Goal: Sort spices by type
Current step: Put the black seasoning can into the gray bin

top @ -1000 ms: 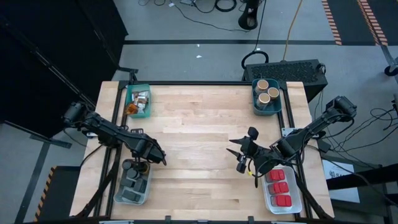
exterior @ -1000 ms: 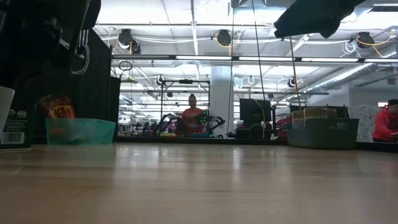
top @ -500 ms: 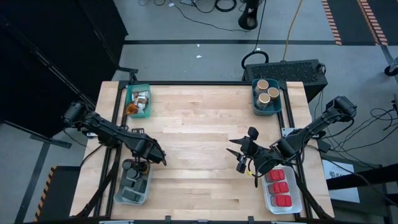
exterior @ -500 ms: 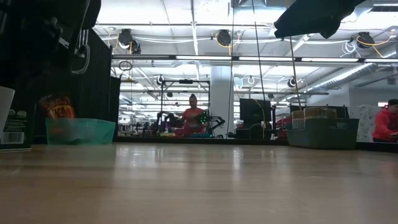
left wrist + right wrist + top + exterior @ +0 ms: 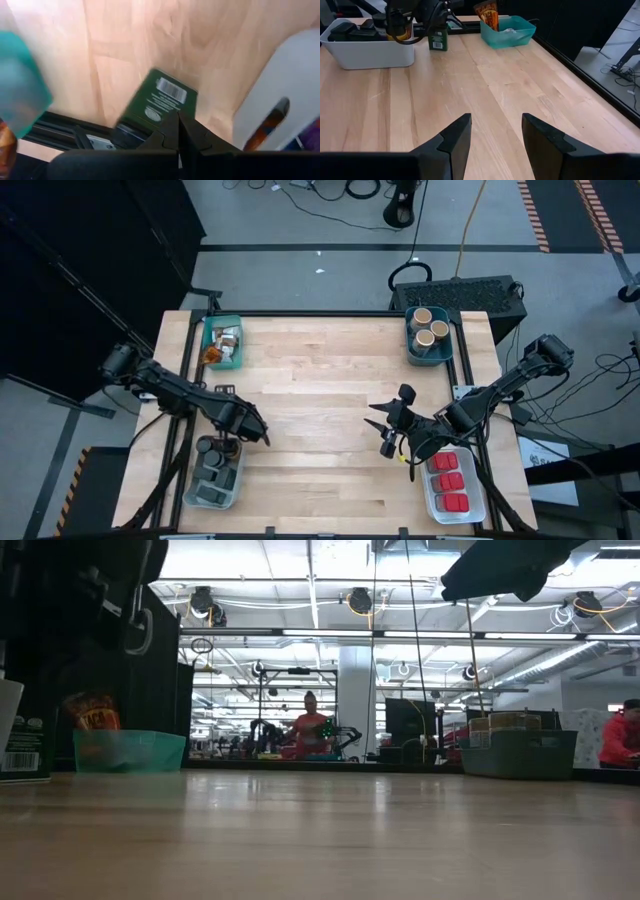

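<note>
Little has changed over the last second: the left gripper (image 5: 254, 435) has crept slightly rightward at the near left of the table (image 5: 320, 380), and nothing else has moved. Its fingers are pressed together with no gap. A green tin (image 5: 438, 39) stands upright on the wood just beside the white bin (image 5: 188, 492) of dark jars (image 5: 212, 470), directly under that gripper. Whether the fingertips touch the tin cannot be told. The right gripper (image 5: 386, 436) hovers over the right-centre of the table, fingers parted and empty. The remaining stock appears sorted: packets (image 5: 228, 340) sit in the far-left teal bin (image 5: 222, 365), tan cylinders (image 5: 428, 328) in the far-right bin (image 5: 412, 352), and red tins (image 5: 450, 480) in the near-right bin (image 5: 432, 505). In my judgement the tin is the one item outstanding, and the slight drift suggests the left arm is either adjusting to it or leaving it. It stands outside every bin, so the sort is not yet complete. People stand in the room beyond, well clear of the table.
</note>
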You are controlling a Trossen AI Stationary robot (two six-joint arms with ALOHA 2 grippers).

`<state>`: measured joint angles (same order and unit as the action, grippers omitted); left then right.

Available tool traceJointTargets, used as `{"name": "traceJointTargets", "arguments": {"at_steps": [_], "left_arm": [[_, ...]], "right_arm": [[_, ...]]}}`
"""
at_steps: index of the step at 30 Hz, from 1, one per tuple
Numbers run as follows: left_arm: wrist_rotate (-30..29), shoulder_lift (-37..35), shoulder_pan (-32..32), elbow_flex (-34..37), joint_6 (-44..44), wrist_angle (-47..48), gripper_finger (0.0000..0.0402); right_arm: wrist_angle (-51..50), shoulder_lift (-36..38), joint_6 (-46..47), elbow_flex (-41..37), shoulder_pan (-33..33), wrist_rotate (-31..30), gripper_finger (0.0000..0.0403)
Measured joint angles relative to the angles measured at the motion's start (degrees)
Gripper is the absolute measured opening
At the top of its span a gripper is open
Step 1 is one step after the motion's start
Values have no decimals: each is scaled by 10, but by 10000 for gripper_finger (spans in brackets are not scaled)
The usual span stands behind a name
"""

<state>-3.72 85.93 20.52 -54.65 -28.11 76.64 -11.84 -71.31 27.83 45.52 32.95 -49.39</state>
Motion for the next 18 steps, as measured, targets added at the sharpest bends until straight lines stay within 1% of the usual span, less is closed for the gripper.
{"name": "traceJointTargets", "arguments": {"at_steps": [6, 10, 15, 18], "left_arm": [[-17, 1, -24, -28, 22, 4, 0], [4, 1, -55, -47, 15, 20, 0], [3, 1, -84, -57, 19, 54, 0], [13, 1, -85, -57, 38, 102, 0]], "right_arm": [[0, 0, -2, 0, 0, 0, 160], [0, 0, 7, 0, 0, 0, 160], [0, 0, 4, 0, 0, 0, 160], [0, 0, 4, 0, 0, 0, 160]]}}
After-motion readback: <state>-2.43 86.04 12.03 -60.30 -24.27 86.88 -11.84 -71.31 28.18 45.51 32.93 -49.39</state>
